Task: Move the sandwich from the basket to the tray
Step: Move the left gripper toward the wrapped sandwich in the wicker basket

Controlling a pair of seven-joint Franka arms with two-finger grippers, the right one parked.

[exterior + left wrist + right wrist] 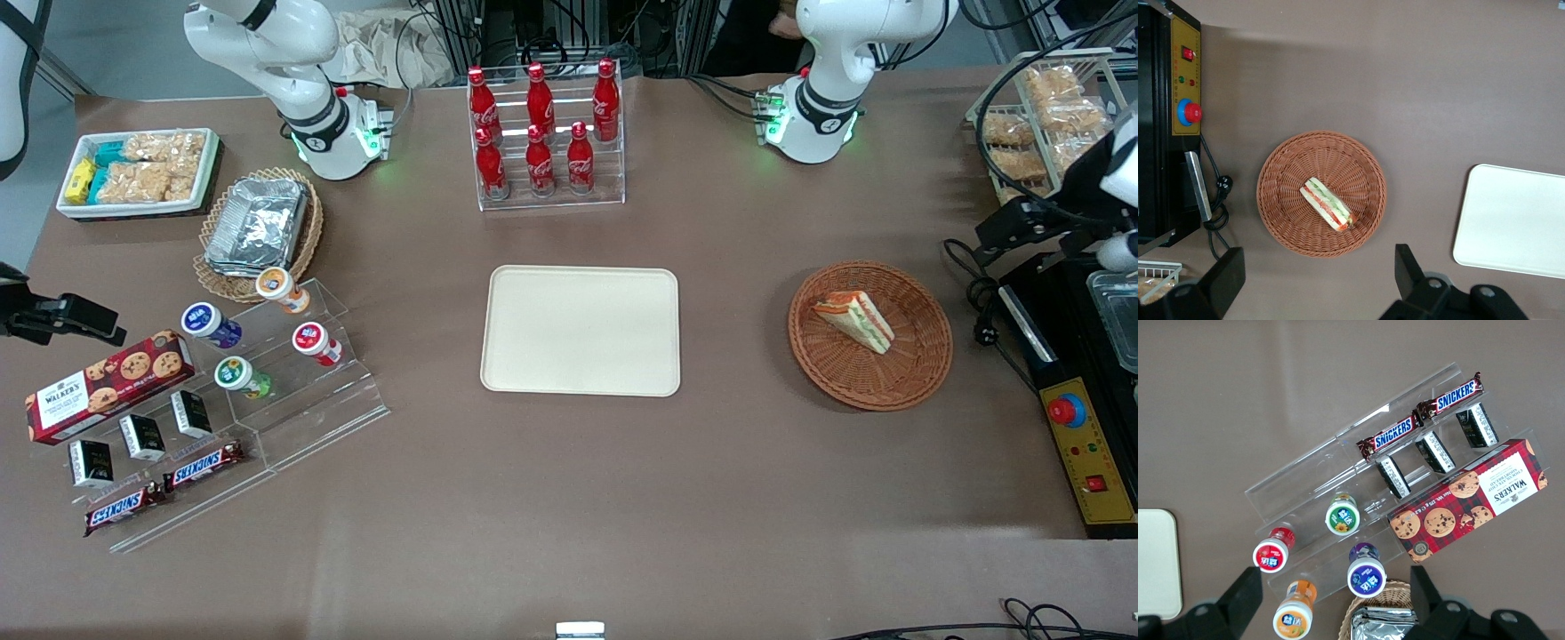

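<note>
Snickers bars lie nearest the front camera, toward the parked arm's end of the tabletop. Taking the tray as landmark: it is bare, and the basket sits well apart from it toward the working arm's end, holding the sandwich. Spread wide and released, the gripper hangs above the tabletop beside the basket, touching nothing.

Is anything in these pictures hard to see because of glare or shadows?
Front view: soft glare on the foil trays and acrylic stand; sandwich in its basket reads clearly. Left wrist view: even light, tray bright; the open gripper is dark, high above the table.
</note>
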